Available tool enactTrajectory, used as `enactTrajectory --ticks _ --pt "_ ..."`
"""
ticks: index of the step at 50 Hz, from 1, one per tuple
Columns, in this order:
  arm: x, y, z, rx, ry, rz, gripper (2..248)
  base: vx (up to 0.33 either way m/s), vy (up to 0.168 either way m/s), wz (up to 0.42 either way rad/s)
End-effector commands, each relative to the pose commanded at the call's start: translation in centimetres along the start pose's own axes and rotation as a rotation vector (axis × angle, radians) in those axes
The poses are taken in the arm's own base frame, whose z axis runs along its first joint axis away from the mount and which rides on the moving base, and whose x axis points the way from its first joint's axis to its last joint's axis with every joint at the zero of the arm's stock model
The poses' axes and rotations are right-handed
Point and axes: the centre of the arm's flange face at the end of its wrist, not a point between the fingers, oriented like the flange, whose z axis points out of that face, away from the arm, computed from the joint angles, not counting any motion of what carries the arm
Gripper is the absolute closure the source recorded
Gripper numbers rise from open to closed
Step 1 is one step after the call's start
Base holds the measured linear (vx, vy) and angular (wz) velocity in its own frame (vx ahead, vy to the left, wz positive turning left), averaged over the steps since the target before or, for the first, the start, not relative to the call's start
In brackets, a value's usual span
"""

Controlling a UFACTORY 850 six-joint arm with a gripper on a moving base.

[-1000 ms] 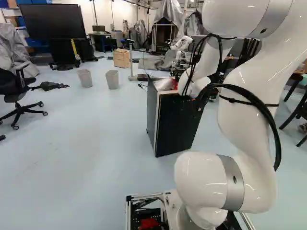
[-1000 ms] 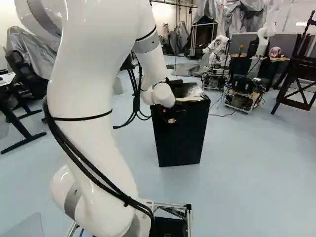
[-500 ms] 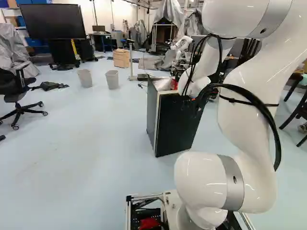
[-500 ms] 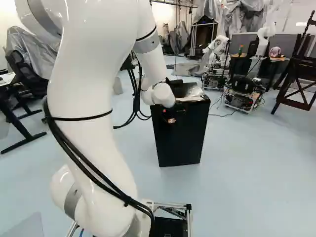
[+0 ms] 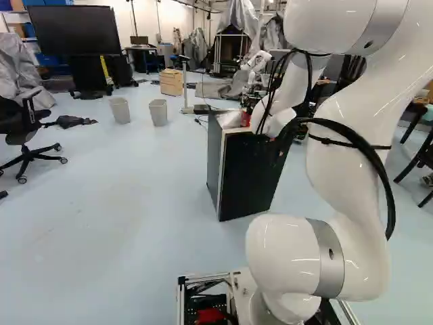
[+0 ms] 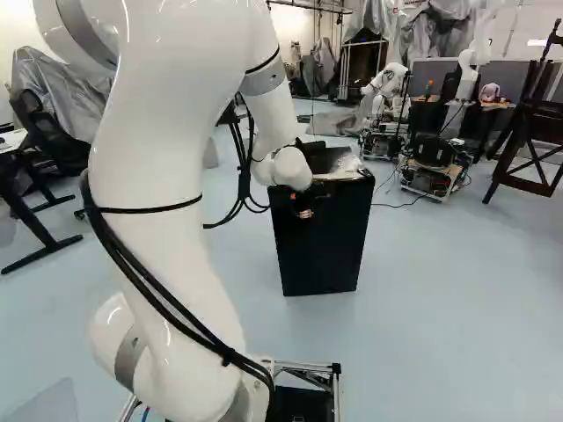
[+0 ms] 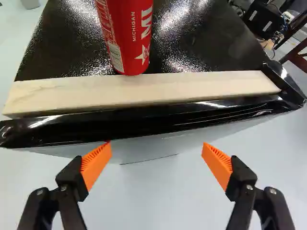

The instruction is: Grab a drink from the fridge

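Arm (image 6: pixel 167 193) has crept slightly right in the right base view; base and fridge (image 6: pixel 321 242) haven't moved. End effector (image 7: pixel 156 146) is wide open, nothing held, just short of the fridge's near top edge. Red can (image 7: pixel 128 40) is up top by the wooden strip (image 7: pixel 144 91), ahead of the fingers. Reads as small alignment, still pre-grasp. Next I'd clear that edge, then straddle the can; risk is clipping the strip.
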Motion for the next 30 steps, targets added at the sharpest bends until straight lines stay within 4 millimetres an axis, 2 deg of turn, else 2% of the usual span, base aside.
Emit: enactTrajectory --ticks 13,30 --pt "-0.2 0.0 -0.2 0.000 -0.002 0.001 3 0.000 0.000 0.000" --pt "-2.1 -0.5 -2.5 0.000 -0.016 0.006 3 0.000 0.000 0.000"
